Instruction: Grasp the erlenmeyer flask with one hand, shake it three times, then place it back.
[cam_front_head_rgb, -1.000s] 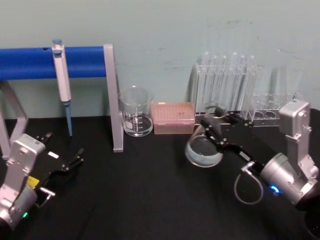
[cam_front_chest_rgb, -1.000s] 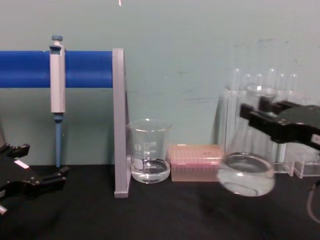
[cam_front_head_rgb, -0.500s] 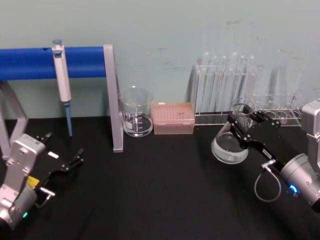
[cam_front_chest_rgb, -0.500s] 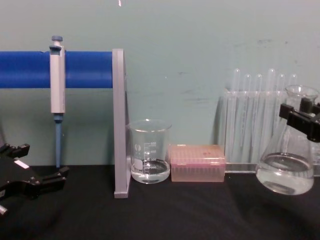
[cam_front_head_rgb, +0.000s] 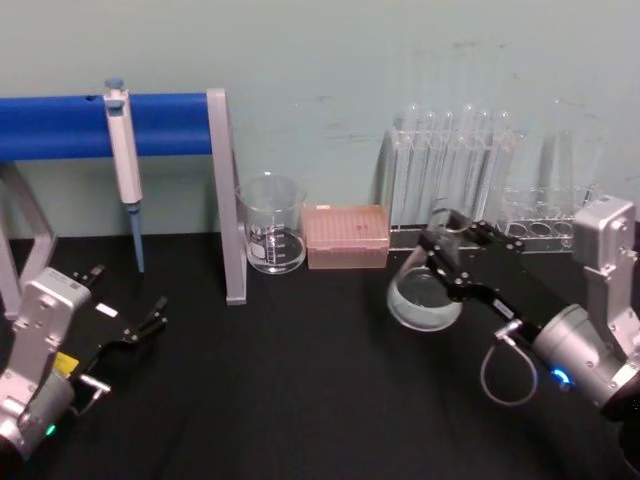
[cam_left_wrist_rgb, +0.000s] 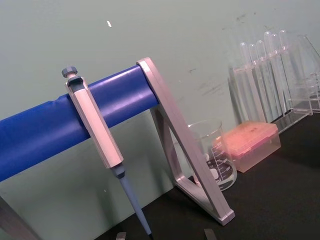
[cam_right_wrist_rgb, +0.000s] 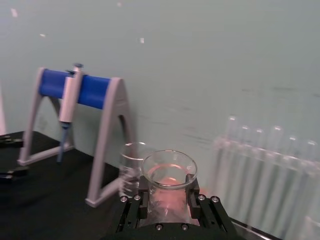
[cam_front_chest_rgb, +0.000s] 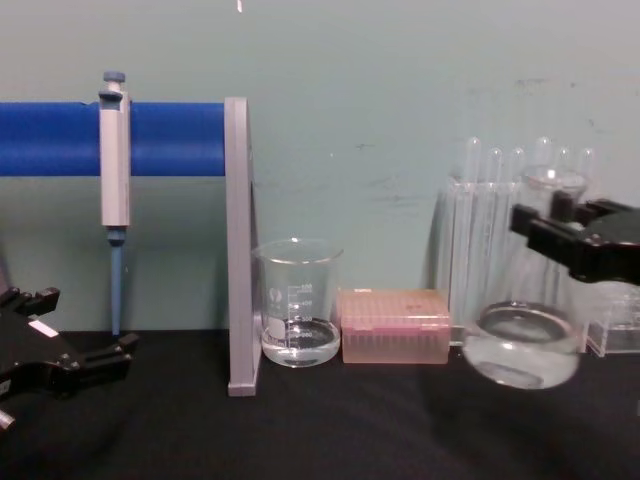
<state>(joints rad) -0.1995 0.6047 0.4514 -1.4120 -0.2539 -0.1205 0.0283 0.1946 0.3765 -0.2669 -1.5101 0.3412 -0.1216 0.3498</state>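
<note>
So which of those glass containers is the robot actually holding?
The cone-shaped erlenmeyer flask, tilted, its neck clamped in the right gripper's jaws. The straight-sided beaker and the test tubes stand untouched.

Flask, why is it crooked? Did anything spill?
The erlenmeyer flask leans because the right gripper holds its neck above the black table. Its liquid is inside; no spill shows. The left gripper sits idle.
</note>
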